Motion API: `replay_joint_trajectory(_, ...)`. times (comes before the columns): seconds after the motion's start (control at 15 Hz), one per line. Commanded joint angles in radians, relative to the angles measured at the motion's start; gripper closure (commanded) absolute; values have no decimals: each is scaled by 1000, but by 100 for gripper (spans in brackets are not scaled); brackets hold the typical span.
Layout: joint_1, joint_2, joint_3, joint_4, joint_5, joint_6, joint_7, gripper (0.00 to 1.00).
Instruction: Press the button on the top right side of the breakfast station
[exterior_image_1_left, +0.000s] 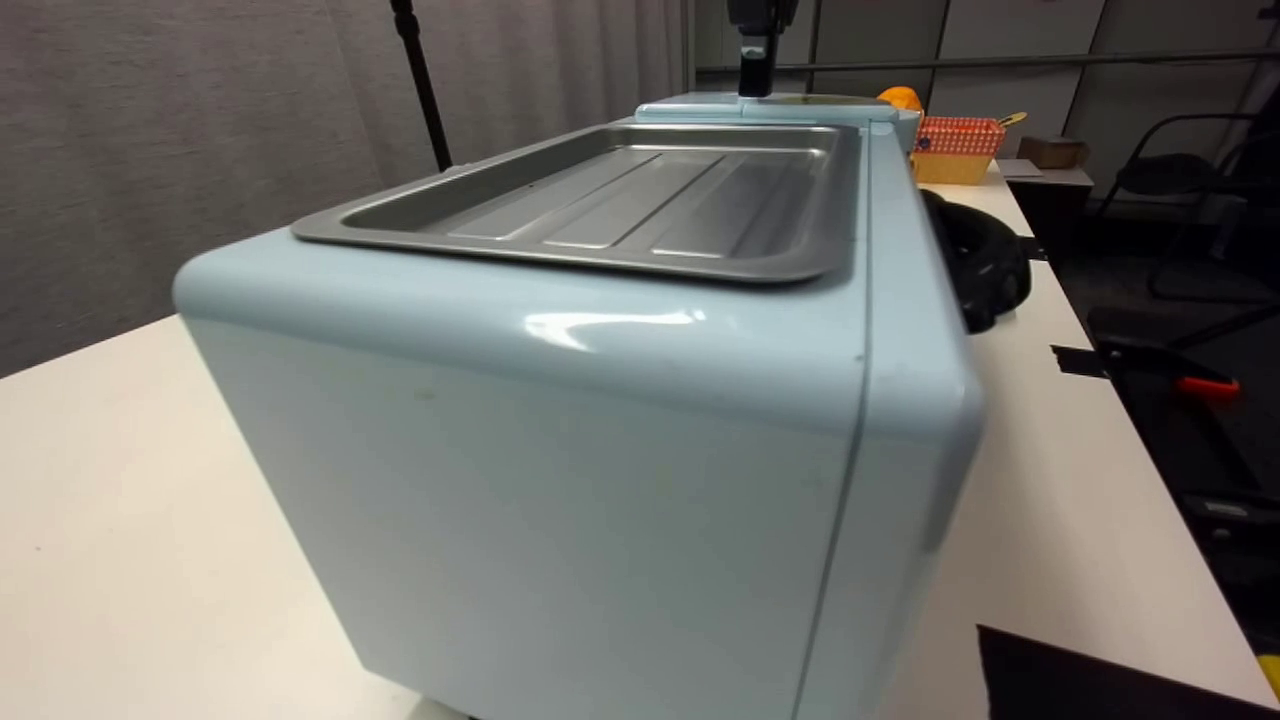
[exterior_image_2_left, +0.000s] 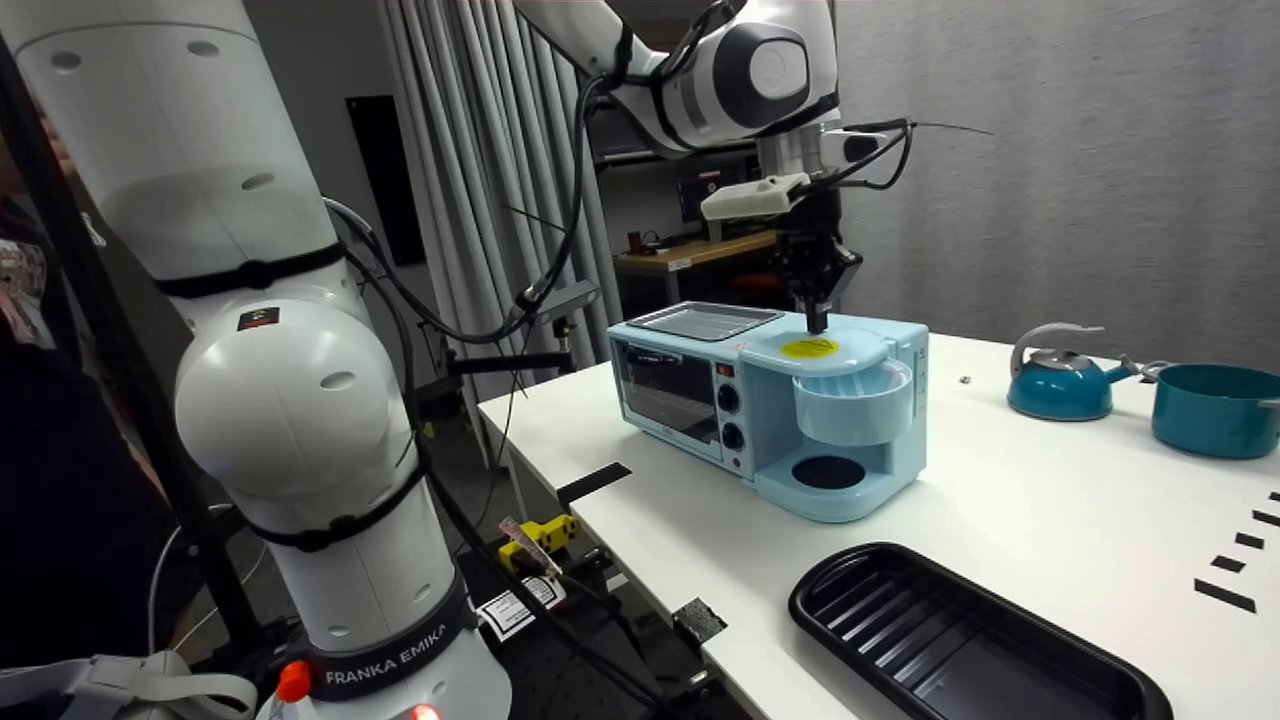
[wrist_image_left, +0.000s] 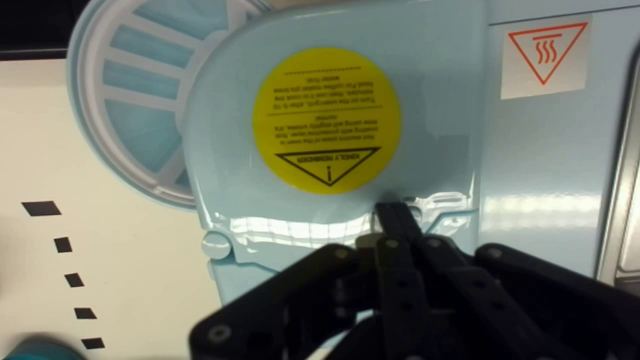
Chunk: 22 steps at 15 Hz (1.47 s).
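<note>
The pale-blue breakfast station (exterior_image_2_left: 680, 445) stands upright on the white table, its dark grey griddle tray (exterior_image_1_left: 680, 190) set into the top. A yellow round sticker (wrist_image_left: 327, 120) marks the lid at the coffee-maker end. My gripper (wrist_image_left: 398, 207) points straight down over this lid, behind the sticker, fingers pressed together with nothing between them. In both exterior views the fingertips (exterior_image_1_left: 757, 80) are right at the lid's surface; contact cannot be told. A small red switch (exterior_image_2_left: 724, 370) sits above two knobs on the front, and a round nub (wrist_image_left: 216, 245) at the lid's corner. Which is the button is unclear.
A black ribbed tray (exterior_image_2_left: 980, 650) lies in front of the station. Beside it on the table stand a teal kettle (exterior_image_2_left: 1060, 390) and a teal pot (exterior_image_2_left: 1215, 415). A red-checked basket (exterior_image_1_left: 955, 150) is beyond the station. The round filter holder (wrist_image_left: 140, 75) juts out beside the lid.
</note>
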Motion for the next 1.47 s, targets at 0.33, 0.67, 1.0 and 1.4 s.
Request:
replay_joint_trajectory(0.33, 27, -214, 19, 63, 27, -177, -55, 100)
replay_joint_trajectory(0.67, 24, -255, 31, 88, 7, -198, -27, 98)
replay_joint_trajectory(1.0, 24, -237, 31, 83, 7, -197, -26, 74)
replay_joint_trajectory(1.4, 21, -238, 33, 83, -5, -184, -19, 48)
